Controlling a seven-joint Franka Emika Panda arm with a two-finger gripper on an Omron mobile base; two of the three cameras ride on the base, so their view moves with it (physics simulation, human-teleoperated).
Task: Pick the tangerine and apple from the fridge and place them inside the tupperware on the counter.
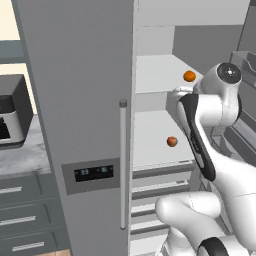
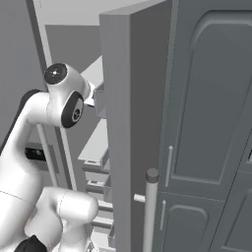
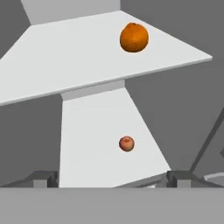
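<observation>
The fridge stands with its right side open, white shelves showing. On the upper shelf lies the bright orange tangerine, also seen beside my wrist. On the shelf below rests the smaller, redder apple, near that shelf's right part. My gripper is open, its fingertips wide apart with nothing between them, and it looks into the fridge from in front of the shelves, short of both fruits. The tupperware is out of view.
Left of the fridge, a black-and-silver toaster oven sits on the marble counter above grey drawers. The open fridge door stands edge-on at my right, with tall grey cabinet doors beyond it. Fridge drawers lie below the shelves.
</observation>
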